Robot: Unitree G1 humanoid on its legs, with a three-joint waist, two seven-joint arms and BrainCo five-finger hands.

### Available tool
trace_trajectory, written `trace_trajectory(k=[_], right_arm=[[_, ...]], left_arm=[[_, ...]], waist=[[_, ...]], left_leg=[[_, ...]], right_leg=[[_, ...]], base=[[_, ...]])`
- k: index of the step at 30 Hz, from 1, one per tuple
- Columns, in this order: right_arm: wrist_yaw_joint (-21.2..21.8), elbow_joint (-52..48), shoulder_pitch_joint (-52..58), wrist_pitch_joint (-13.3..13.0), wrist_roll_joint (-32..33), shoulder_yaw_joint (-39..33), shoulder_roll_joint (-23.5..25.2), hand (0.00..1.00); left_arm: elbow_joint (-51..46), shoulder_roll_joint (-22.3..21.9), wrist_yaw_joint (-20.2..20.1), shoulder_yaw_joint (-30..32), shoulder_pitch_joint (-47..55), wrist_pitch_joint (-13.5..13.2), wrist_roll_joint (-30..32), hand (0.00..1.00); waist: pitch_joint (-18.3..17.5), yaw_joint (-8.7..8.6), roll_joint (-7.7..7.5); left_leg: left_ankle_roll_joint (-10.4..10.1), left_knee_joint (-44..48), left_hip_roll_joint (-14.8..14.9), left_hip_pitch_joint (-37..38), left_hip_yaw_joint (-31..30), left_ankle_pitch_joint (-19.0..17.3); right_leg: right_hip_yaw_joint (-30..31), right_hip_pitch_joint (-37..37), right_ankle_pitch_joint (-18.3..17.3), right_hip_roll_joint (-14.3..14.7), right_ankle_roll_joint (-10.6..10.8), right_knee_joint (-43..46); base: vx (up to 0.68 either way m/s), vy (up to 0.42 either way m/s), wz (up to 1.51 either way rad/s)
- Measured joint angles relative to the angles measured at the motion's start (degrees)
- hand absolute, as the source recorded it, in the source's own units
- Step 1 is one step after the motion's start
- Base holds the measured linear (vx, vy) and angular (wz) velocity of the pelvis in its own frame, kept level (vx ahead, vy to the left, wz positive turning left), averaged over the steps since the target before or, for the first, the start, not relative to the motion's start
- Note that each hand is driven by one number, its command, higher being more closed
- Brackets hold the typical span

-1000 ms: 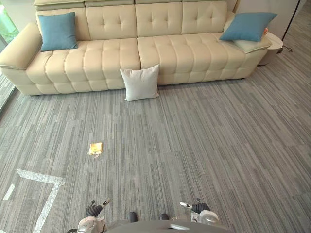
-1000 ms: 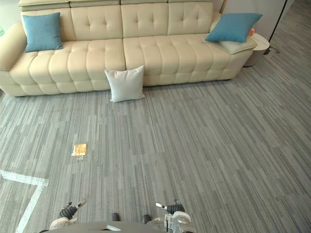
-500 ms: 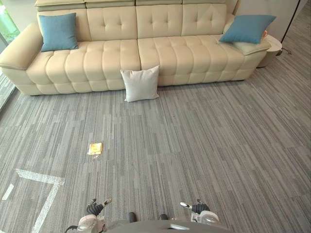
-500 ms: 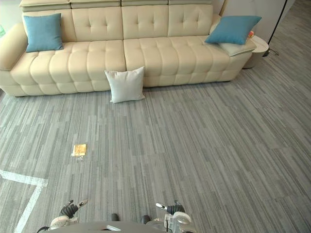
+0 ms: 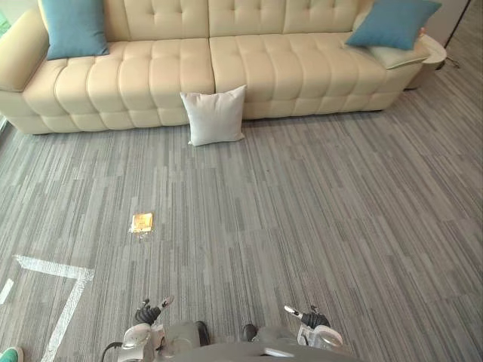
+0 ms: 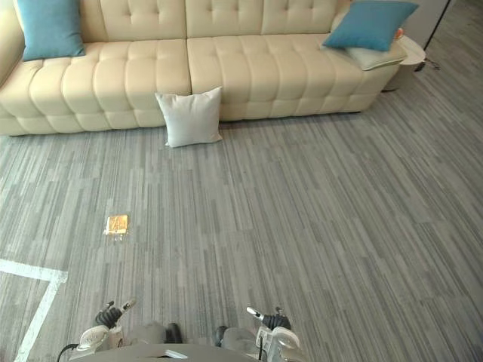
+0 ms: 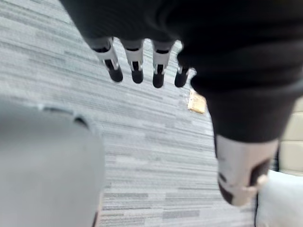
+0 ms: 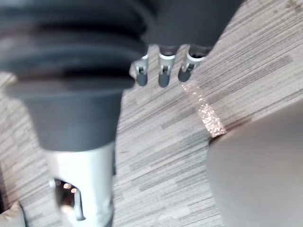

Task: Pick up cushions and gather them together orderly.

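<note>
Readable text: none in any view.
Yellow patch (image 5: 142,222) on the floor: a small square with a shiny face; any print on it is too small to tell.
White tape (image 5: 54,267) on the floor: plain bands meeting at a corner, a marking without letters or numbers.
White cushion (image 5: 215,115) leaning against the sofa front: plain cover, nothing to read.
Blue cushions, one at the sofa's left end (image 5: 74,26) and one at its right end (image 5: 392,23): plain covers, nothing to read.
</note>
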Motion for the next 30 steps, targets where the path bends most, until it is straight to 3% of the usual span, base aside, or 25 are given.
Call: trace_trajectory(k=[2, 6, 8, 9, 10, 11, 12, 14, 16, 17, 18, 19, 20, 21, 23, 26, 27, 29, 30], right_arm=[[-0.14, -1.66, 0.33, -0.36, 1.77, 0.93, -0.48, 0.0], [-0.21, -1.96, 0.82, -0.55, 2.23, 1.17, -0.45, 0.0], [-0.28, -1.9, 0.76, -0.57, 2.22, 1.12, -0.42, 0.0], [-0.31, -1.83, 0.7, -0.59, 2.24, 1.06, -0.27, 0.0], [-0.3, -1.71, 0.62, -0.58, 2.23, 1.05, -0.05, 0.0], [-0.3, -1.91, 0.27, -0.59, 2.19, 1.06, 0.54, 0.0], [-0.18, -1.89, -0.66, -0.78, 2.17, 0.93, 1.88, 0.0], [0.07, -1.63, -0.75, -0.83, 2.13, 1.13, 3.68, 0.0], [0.07, -1.87, -0.74, -1.06, 2.06, 0.98, 3.68, 0.0], [0.1, -1.99, -0.74, -1.17, 1.98, 1.02, 3.67, 0.0], [0.1, -2.1, -0.74, -1.16, 1.62, 1.05, 3.65, 0.0], [0.19, -2.5, -0.69, -1.15, 1.59, 1.1, 3.64, 0.0], [0.19, -2.71, -0.77, -1.18, 1.59, 1.16, 3.57, 0.0], [0.23, -3.55, -0.7, -1.17, 1.59, 1.45, 3.62, 0.0], [0.26, -5.23, -0.43, -1.61, 1.59, 2.41, 3.54, 0.0], [0.25, -8.9, 0.12, -2.17, 1.59, 3.13, 3.49, 0.0], [0.27, -9.26, 0.12, -2.27, 1.59, 3.15, 3.43, 0.0], [0.41, -8.97, -0.01, -2.38, 1.63, 3.43, 2.56, 0.0], [0.69, -8.58, 0.44, -2.4, 1.69, 3.86, 1.82, 0.0]], left_arm=[[-0.94, -0.31, 0.12, -0.17, 0.07, -0.27, -1.01, 0.0], [-2.49, -0.46, 0.12, -0.42, 0.05, -0.57, -2.0, 0.0], [-3.2, -0.83, 0.15, -0.41, -0.24, -0.93, -2.51, 0.0], [-3.51, -1.08, 0.19, -0.27, -0.29, -1.19, -3.25, 0.0], [-3.4, -1.29, 0.24, 0.05, -0.69, -1.35, -3.51, 0.0], [-3.32, -1.09, 0.26, 0.17, -1.17, -1.35, -3.5, 0.0], [-3.23, -0.78, 0.35, 0.8, -1.36, -1.47, -3.89, 0.0], [-3.29, -0.03, 0.28, 1.14, -1.44, -1.42, -4.43, 0.0], [-2.73, 0.29, 0.36, 0.31, -1.45, -1.24, -4.61, 0.0], [-2.22, 0.59, 0.36, -0.58, -1.45, -0.99, -4.65, 0.0], [-1.61, 0.88, 0.35, -1.85, -1.46, -0.8, -4.68, 0.0], [-1.1, 0.88, 0.33, -2.23, -1.36, -0.61, -4.72, 0.0], [-1.11, 0.76, 0.31, -2.45, -1.44, -0.59, -4.77, 0.0], [-1.21, 0.66, 0.41, -3.12, -1.5, -0.57, -5.39, 0.0], [-1.13, 0.26, 0.69, -3.23, -1.15, -0.53, -5.96, 0.0], [-0.96, -0.24, 1.48, -3.39, -0.74, -0.53, -5.95, 0.0], [-0.72, -0.29, 1.58, -3.58, -0.77, -0.53, -5.91, 0.0], [0.24, -0.34, 1.62, -4.11, -1.07, -0.5, -5.78, 0.0], [1.33, 0.05, 1.6, -4.76, -1.08, -0.5, -5.58, 0.0]], waist=[[0.57, 0.27, 0.46], [0.65, 0.77, 0.33], [0.66, 1.68, 0.19], [0.54, 2.6, -0.19], [0.4, 2.89, -0.48], [0.37, 2.87, -1.18], [0.18, 3.12, -2.06], [-0.95, 3.4, -3.93], [-1.18, 3.87, -4.32], [-1.19, 3.71, -4.34], [-1.22, 3.79, -4.37], [-1.49, 3.44, -3.86], [-1.33, 3.07, -3.69], [-0.99, 2.82, -3.44], [-0.83, 2.64, -3.47], [-0.49, 1.79, -2.8], [-0.48, 1.52, -2.8], [-0.42, 0.96, -2.89], [-0.34, 0.31, -3.22]], left_leg=[[-0.07, 4.51, 3.04, -4.84, 0.89, -4.23], [-0.7, -5.17, 2.65, -9.9, 0.83, -4.23], [-0.33, -14.25, 1.55, -12.47, 0.89, -0.09], [0.31, -18.34, 0.76, -12.54, 0.77, 6.74], [3.07, -17.56, -0.39, -12.26, 1.53, 8.06], [2.94, -16.81, -0.72, -12.45, 2.23, 6.6], [4.74, -13.87, -0.62, -13.16, 2.5, 4.05], [7.4, -6.97, -0.54, -13.04, 2.94, -1.92], [8.09, -6.04, -1.06, -9.86, 4.03, -4.7], [8.12, -6.51, -1.56, -7.69, 4.12, -5.71], [6.98, -7.98, -2.31, -4.21, 4.17, -7.81], [5.18, -9.96, -2.53, -0.6, 3.86, -9.7], [5.1, -11.0, -2.46, 1.06, 3.73, -9.94], [4.62, -13.0, -2.45, 4.32, 3.21, -10.6], [3.29, -17.19, -1.84, 11.19, 2.5, -11.54], [0.15, -21.52, 0.47, 18.84, 1.92, -12.6], [-0.83, -22.28, 1.11, 20.18, 1.4, -13.05], [-2.76, -24.86, 2.0, 23.88, 0.01, -13.89], [-4.69, -26.67, 1.74, 26.81, -2.47, -13.98]], right_leg=[[0.4, 2.33, -2.49, -0.35, -0.5, 0.17], [1.16, 5.16, -4.99, -3.58, 1.54, -2.17], [1.31, 7.32, -5.3, -6.06, 2.54, -4.55], [2.24, 8.55, -5.86, -7.77, 2.98, -5.67], [3.03, 8.86, -5.59, -8.72, 2.67, -5.79], [3.19, 8.64, -4.69, -9.37, 1.96, -5.64], [3.92, 7.79, -1.88, -10.03, 2.37, -5.13], [4.18, 7.95, 0.48, -11.93, 3.65, -1.06], [5.17, 5.95, 1.3, -12.7, 5.14, 6.58], [5.72, 3.94, 2.01, -12.59, 6.9, 12.03], [5.15, 0.65, 6.15, -12.66, 8.29, 20.65], [5.24, -2.96, 14.12, -12.79, 11.33, 29.1], [5.1, -4.67, 18.21, -12.94, 11.18, 33.38], [3.53, -9.34, 16.57, -13.21, 9.99, 42.53], [-1.31, -16.51, 7.41, -12.6, 6.35, 52.09], [-7.79, -25.73, -0.02, -11.66, 5.28, 48.91], [-9.07, -27.94, -0.63, -11.66, 5.3, 45.65], [-10.4, -30.33, 1.13, -10.42, 4.76, 29.48], [-10.04, -28.66, 8.46, -9.35, 1.12, 20.11]], base=[[0.26, 0.066, 0.0], [0.29, 0.144, -0.09], [0.52, 0.333, -0.18], [0.56, 0.365, -0.34], [0.45, 0.293, -0.29], [0.46, 0.266, -0.22], [0.68, 0.399, -0.17], [0.68, 0.384, -0.2], [0.44, 0.188, -0.38], [0.51, 0.169, -0.53], [0.37, 0.094, -0.43], [0.43, 0.071, -0.27], [0.42, 0.026, -0.07], [0.34, -0.037, 0.03], [0.33, -0.107, 0.05], [0.43, -0.21, 0.16], [0.56, -0.373, 0.43], [0.52, -0.354, 0.56], [0.56, -0.279, 0.48]])
